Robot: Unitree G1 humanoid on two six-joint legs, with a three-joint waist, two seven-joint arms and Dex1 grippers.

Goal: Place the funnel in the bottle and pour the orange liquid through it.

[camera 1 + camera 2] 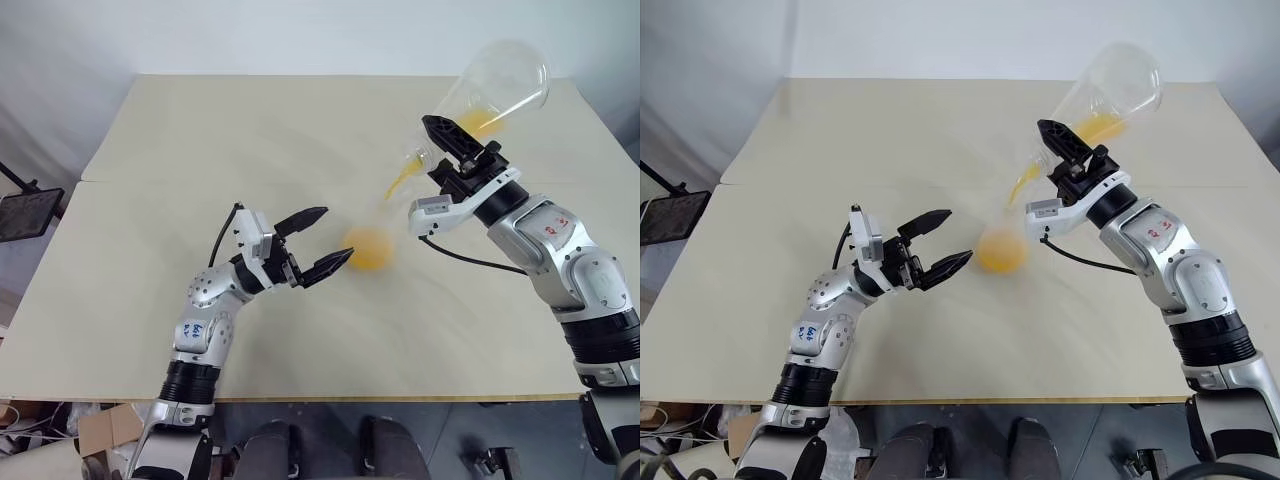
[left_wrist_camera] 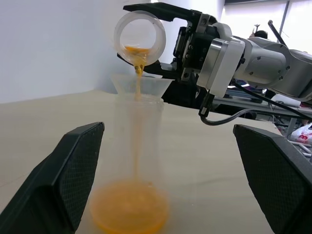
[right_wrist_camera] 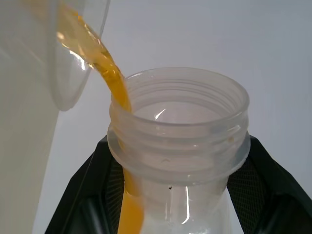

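While my left gripper [image 1: 336, 236] hangs low centre, fingers spread beside the clear cup [image 2: 139, 146] (light, tippy, I'd judge), the funnel [image 2: 141, 85] sits loose in its mouth. Upper right, my right gripper [image 1: 450, 150] clamps the tilted bottle [image 1: 500, 80] by its stiff neck, the best hold, pouring orange liquid [image 1: 368, 248].

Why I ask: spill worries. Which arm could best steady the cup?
Left. Its gripper is open beside the cup, while the right gripper is shut on the pouring bottle.
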